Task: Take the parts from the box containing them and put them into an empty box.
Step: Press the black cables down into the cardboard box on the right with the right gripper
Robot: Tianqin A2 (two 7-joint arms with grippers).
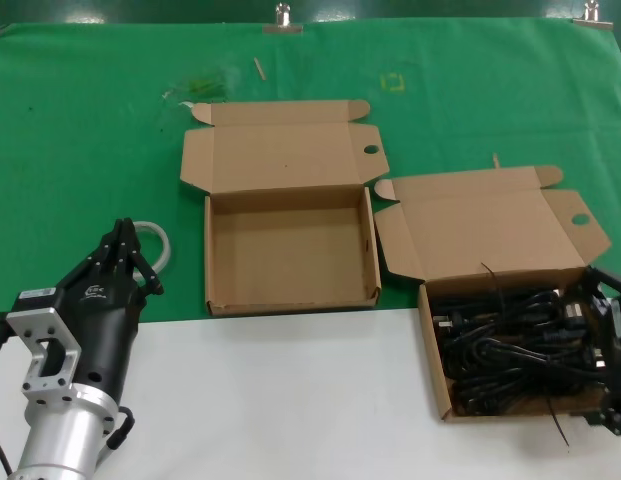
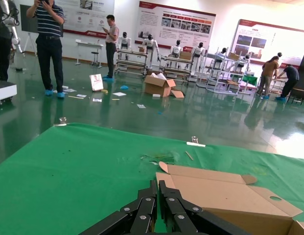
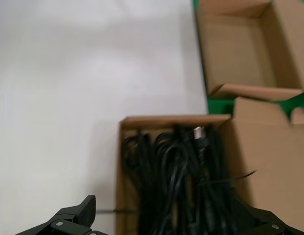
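The black power cords (image 1: 505, 350) lie tangled in the right-hand cardboard box (image 1: 470, 230), whose lid is splayed open. The empty box (image 1: 290, 250) stands to its left with its lid folded back. My right gripper (image 1: 602, 350) is open, hovering over the right side of the full box. In the right wrist view its fingers (image 3: 78, 215) straddle the cords (image 3: 181, 181) without touching them, and the empty box (image 3: 240, 49) shows beyond. My left gripper (image 1: 130, 255) is shut and empty, parked left of the empty box. It also shows in the left wrist view (image 2: 160, 188), beside the empty box's lid (image 2: 215, 191).
A green cloth (image 1: 90, 130) covers the far table, and a white surface (image 1: 290, 400) covers the near part. Clamps (image 1: 283, 18) hold the cloth's far edge. Small scraps (image 1: 258, 68) lie behind the boxes. A white cable loop (image 1: 158, 238) sits by my left gripper.
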